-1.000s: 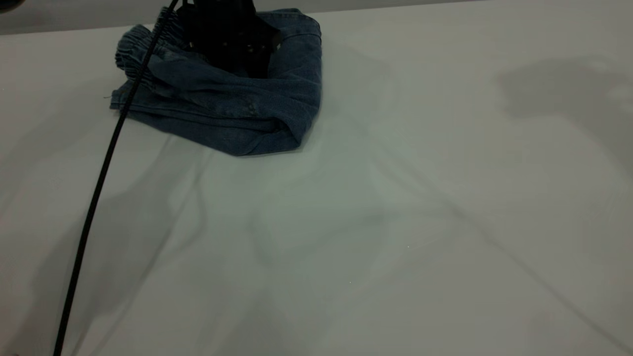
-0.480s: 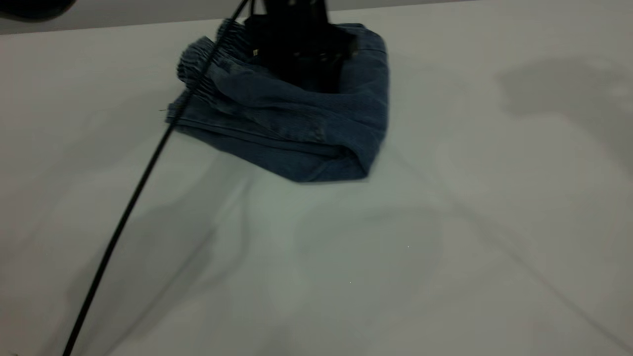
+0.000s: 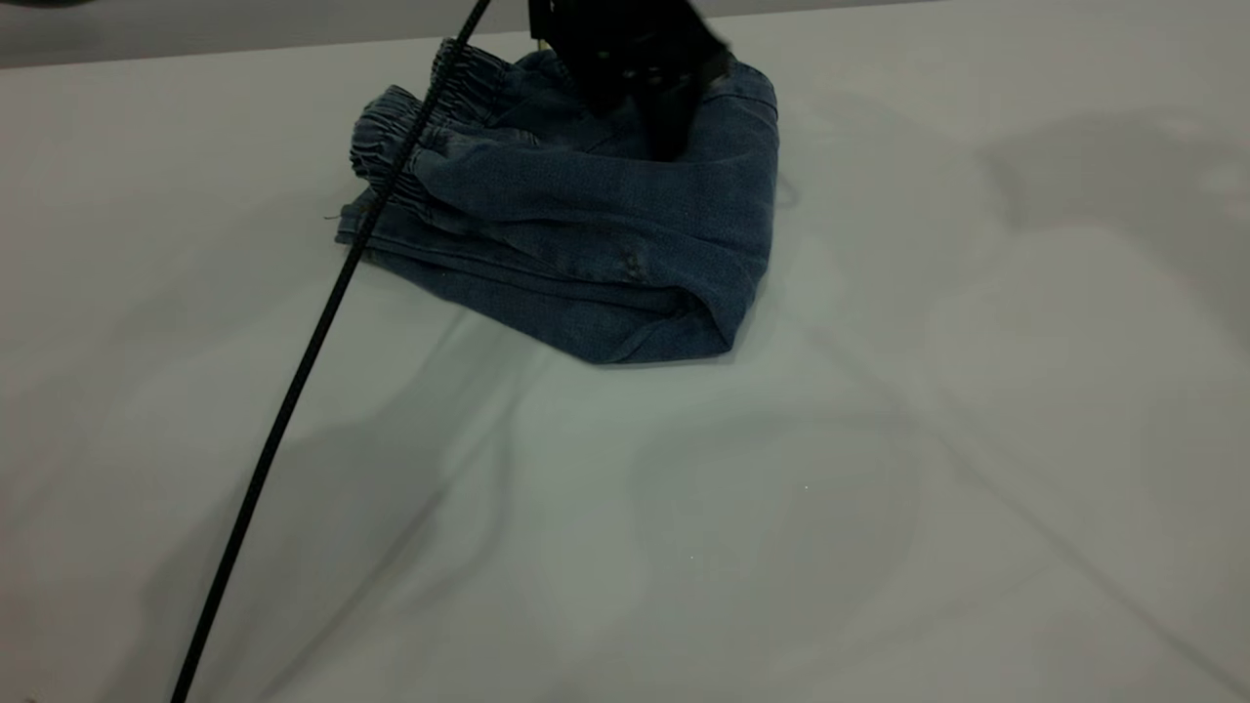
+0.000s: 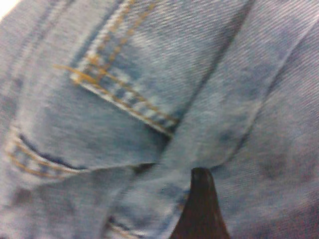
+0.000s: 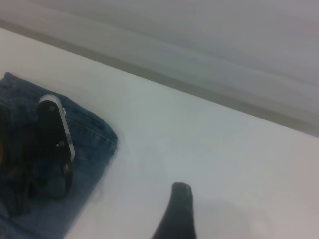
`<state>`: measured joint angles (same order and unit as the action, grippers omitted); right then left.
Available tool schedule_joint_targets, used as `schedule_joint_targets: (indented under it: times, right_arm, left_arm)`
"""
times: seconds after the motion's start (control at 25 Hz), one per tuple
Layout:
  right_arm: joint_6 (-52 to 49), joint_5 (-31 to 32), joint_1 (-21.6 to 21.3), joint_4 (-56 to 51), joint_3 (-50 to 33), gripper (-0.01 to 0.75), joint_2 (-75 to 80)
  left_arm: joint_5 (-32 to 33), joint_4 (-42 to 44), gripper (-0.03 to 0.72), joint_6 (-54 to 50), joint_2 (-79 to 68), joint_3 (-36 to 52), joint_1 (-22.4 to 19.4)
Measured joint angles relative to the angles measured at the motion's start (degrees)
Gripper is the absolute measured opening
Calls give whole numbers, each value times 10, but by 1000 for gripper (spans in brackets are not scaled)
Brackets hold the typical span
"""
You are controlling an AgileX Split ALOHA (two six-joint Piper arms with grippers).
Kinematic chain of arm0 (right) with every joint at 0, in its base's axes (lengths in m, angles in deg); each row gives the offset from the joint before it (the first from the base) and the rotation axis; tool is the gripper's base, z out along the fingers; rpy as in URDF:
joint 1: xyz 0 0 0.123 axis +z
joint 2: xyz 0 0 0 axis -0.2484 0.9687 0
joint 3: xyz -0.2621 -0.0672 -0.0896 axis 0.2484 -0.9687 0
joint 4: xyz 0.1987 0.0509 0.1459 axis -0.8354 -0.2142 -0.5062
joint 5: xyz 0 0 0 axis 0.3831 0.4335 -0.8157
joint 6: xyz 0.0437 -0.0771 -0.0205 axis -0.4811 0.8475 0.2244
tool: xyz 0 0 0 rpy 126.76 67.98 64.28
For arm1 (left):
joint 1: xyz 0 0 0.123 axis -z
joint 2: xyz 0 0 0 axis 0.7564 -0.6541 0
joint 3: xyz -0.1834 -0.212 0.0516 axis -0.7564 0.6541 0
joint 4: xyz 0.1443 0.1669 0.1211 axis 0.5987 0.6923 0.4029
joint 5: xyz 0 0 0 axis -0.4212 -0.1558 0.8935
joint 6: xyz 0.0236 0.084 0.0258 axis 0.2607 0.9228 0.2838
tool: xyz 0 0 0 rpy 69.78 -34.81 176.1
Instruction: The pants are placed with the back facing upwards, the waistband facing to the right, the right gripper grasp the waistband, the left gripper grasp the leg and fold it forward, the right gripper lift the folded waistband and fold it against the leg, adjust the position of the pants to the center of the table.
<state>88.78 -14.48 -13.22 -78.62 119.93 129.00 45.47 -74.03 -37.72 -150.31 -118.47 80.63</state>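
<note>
The pants [image 3: 586, 244] lie folded in a thick bundle at the far middle of the table [image 3: 879, 439], with the ruffled waistband [image 3: 420, 127] on the bundle's left side. My left gripper [image 3: 664, 117] hangs over the bundle's far right part, one finger pointing down at the denim. In the left wrist view that fingertip [image 4: 199, 184] sits on the cloth beside a stitched back pocket [image 4: 124, 89], and the jaws stand open. My right gripper [image 5: 224, 214] is open over bare table, off to the side of the pants [image 5: 89, 149]; its wrist view also shows the left gripper [image 5: 52, 144].
A black cable [image 3: 293, 391] runs slanting from the left gripper across the waistband down to the near left corner. The table's far edge [image 3: 244, 44] passes just behind the bundle. Soft creases and shadows mark the table's surface.
The left gripper dragged the folded pants to the right, toward the table's middle. In the last half second the pants stayed put while the gripper rose and shifted slightly right.
</note>
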Motion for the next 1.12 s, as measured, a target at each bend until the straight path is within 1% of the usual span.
schedule_joint_targets:
  times: [0.12, 0.24, 0.4, 0.52, 0.6, 0.76, 0.88, 1.04, 1.12]
  right_arm:
    - [0, 0, 0, -1, 0, 587, 0]
    - [0, 0, 0, 0, 0, 587, 0]
    - [0, 0, 0, -1, 0, 587, 0]
    - [0, 1, 0, 0, 0, 587, 0]
    - [1, 1, 0, -1, 0, 587, 0]
    - [1, 1, 0, 0, 0, 587, 0]
    - [1, 1, 0, -1, 0, 587, 0]
    - [1, -2, 0, 0, 0, 587, 0]
    - [1, -3, 0, -1, 0, 587, 0]
  left_arm:
    - [-1, 34, 525, 63, -1, 0, -12]
    - [-1, 34, 525, 140, -11, 2, -23]
    - [-3, -1, 525, 239, -27, 4, -29]
    - [-3, -35, 525, 291, -33, 4, -30]
    - [-3, -60, 525, 306, -40, 4, -30]
    - [-3, -66, 525, 295, -55, 1, -30]
    - [-3, -65, 523, 250, -59, 1, -30]
    - [-3, -64, 506, 156, -59, 1, -28]
    - [-4, -64, 493, 93, -59, 1, -28]
